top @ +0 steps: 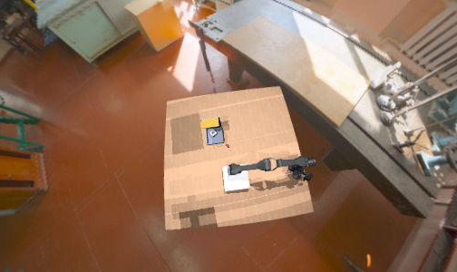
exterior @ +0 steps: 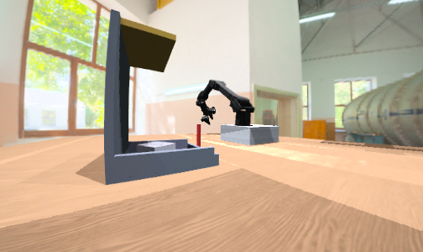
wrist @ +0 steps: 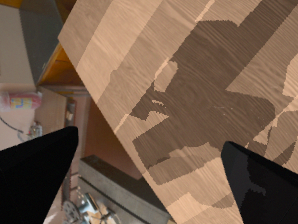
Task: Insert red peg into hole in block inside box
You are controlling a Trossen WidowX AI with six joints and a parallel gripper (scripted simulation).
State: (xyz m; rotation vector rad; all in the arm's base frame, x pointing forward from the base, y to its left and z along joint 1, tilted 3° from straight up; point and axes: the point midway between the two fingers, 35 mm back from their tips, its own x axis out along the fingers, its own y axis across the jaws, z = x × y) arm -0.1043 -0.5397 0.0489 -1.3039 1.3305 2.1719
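Observation:
The red peg (top: 228,146) (exterior: 199,135) stands upright on the table, just outside the box near a front corner. The grey-blue box (top: 221,140) (exterior: 164,164) has a tall back wall and low sides. A pale block (top: 213,133) (exterior: 156,145) sits on its floor; its hole is too small to make out clearly. The yellow roof (top: 210,122) (exterior: 149,45) sticks out high from the back wall. My gripper (wrist: 152,142) is wide open and empty, raised above the table, well away from the peg and the box. The peg and box are outside the wrist view.
The arm's base stands on a white pedestal (top: 237,182) (exterior: 249,133), to one side of the box and peg. The arm reaches from it toward one edge of the wooden table (top: 255,109) (exterior: 282,189). The wrist view shows that edge, with arm shadows on the wood.

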